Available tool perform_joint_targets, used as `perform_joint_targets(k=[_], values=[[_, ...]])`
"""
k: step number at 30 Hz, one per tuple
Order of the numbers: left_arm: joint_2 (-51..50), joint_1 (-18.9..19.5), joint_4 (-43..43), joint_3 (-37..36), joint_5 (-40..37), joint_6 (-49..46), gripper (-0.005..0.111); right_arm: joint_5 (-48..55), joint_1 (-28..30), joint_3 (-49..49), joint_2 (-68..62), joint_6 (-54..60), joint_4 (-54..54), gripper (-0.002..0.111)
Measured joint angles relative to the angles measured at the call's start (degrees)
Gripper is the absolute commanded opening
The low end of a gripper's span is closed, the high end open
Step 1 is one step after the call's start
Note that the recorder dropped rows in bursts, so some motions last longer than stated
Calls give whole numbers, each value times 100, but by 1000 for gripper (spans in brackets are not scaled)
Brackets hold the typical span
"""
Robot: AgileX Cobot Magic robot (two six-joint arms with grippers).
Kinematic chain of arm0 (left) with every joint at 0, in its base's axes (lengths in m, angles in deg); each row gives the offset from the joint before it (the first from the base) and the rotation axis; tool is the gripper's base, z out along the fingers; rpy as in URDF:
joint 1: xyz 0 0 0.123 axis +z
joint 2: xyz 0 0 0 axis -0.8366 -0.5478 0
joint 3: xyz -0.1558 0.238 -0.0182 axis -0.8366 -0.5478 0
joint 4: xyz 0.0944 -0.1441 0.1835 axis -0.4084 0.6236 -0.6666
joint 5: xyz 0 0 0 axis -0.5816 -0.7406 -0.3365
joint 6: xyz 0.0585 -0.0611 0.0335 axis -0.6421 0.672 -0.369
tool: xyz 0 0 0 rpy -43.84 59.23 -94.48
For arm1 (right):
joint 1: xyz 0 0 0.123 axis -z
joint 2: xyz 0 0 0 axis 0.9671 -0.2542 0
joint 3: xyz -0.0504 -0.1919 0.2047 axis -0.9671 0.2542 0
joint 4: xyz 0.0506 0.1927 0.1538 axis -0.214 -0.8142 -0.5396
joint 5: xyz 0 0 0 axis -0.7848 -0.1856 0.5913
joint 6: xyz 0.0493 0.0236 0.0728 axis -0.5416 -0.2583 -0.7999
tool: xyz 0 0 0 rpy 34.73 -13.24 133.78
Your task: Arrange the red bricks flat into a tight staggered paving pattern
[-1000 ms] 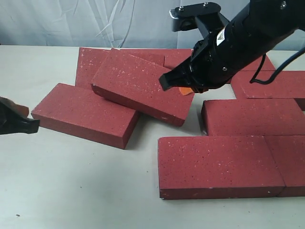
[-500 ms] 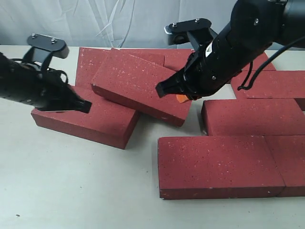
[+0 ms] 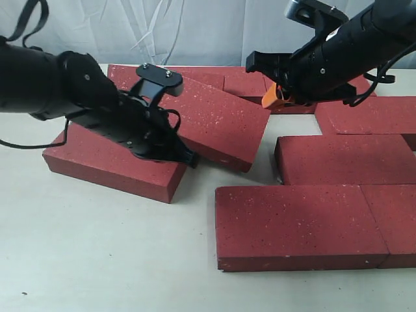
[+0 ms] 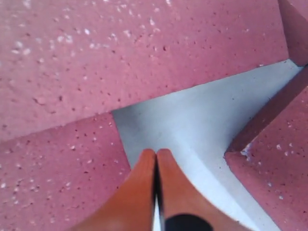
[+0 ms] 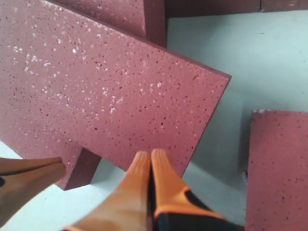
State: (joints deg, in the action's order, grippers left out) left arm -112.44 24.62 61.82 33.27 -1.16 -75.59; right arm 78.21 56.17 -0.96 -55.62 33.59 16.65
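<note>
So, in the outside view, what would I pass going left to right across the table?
A loose flat brick → tilted brick → strip of bare table → laid bricks.

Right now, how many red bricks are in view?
9 red bricks: three at back, one tilted on the left one, four flat at right; arms may hide others.

Dark-red rectangular paver bricks [image 3: 344, 159], rough matte faces flecked pale, lie flat on the right in offset rows; the front pair [image 3: 299, 224] butts end to end. Left of centre, one tilted brick [image 3: 218, 127] leans with its left end atop a skewed flat brick [image 3: 91, 162]. Further bricks [image 3: 237, 81] lie flat behind.
</note>
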Motion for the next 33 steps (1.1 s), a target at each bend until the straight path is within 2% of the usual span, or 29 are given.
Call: perform_joint_targets(k=[8,13,18,28,33], values=[[-670,-65,127,24,9,0,0,-27,0,0,0,0,-64,-1],[-720,-34,-265,67,-14,88,0,-31,0,0,0,0,-64,-1],[-737,405,-747,67,-212,750,0,-41,0,0,0,0,-64,-1],[-451,1561,-2381,67,-707,2169,0,-63,0,0,0,0,-2,-1],[-442,1937,-2935,67,-756,2687,0,-63,0,0,0,0,3,-1]])
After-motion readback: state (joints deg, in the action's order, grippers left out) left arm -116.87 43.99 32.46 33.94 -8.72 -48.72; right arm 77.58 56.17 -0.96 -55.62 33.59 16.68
